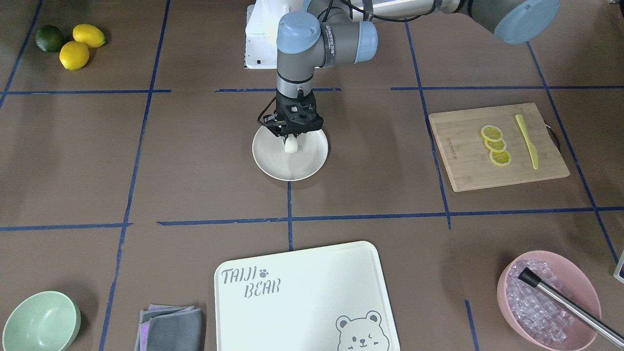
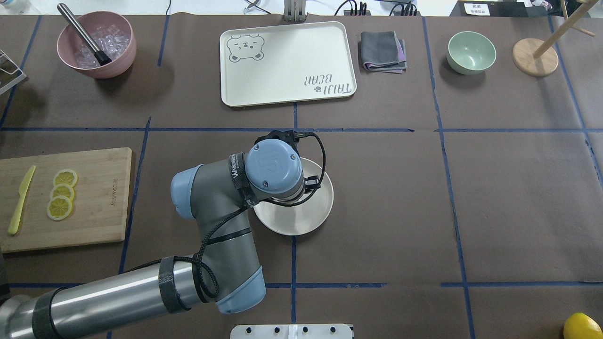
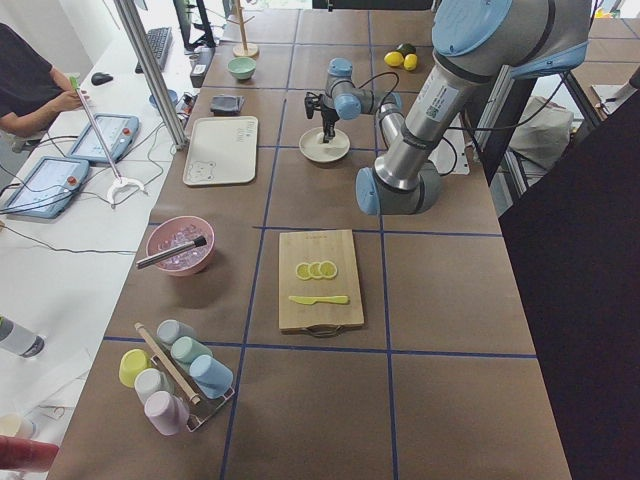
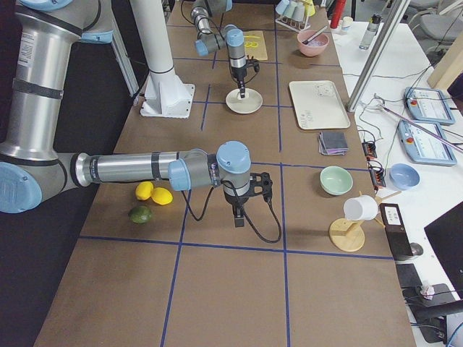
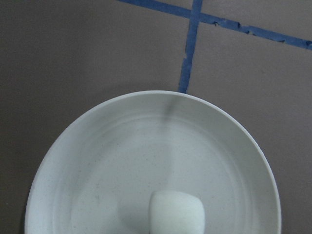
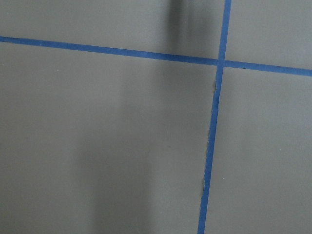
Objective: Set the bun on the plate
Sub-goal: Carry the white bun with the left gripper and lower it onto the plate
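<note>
Since the left jaws are opening to let go of the bun [image 1: 291,145] with the plate [image 1: 272,157] just beneath them, finish the release. Whether the right jaws are apart, I cannot tell.

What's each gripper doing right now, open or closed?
Left gripper: opening to let go of the bun, over the plate.
Right gripper: cannot be told; only a side camera shows it.

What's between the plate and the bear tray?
Nothing but bare brown table crossed by blue tape lines lies between the plate and the bear tray. The front-facing view shows it plainly.
</note>
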Controlling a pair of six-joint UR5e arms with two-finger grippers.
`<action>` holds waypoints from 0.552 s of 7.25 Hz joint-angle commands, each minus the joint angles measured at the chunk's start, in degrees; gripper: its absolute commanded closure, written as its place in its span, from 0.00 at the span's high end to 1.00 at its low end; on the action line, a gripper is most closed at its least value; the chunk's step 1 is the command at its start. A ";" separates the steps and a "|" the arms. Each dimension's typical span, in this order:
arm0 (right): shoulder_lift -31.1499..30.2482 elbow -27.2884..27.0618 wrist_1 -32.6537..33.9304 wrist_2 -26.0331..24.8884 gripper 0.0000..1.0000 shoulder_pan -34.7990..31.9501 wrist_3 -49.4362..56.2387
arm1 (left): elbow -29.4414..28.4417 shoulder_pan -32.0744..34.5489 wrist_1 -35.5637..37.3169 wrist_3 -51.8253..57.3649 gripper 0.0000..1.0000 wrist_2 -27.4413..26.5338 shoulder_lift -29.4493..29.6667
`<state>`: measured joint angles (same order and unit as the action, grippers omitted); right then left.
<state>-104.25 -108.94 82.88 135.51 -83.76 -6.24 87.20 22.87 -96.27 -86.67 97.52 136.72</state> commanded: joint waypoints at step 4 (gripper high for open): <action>0.02 -0.05 0.00 0.55 1.00 0.00 0.00 | -2.65 -0.55 -0.41 0.01 0.33 -0.23 0.48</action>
<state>-104.31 -108.98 82.88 136.04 -83.76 -6.24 84.69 22.39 -96.66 -86.79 97.30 137.22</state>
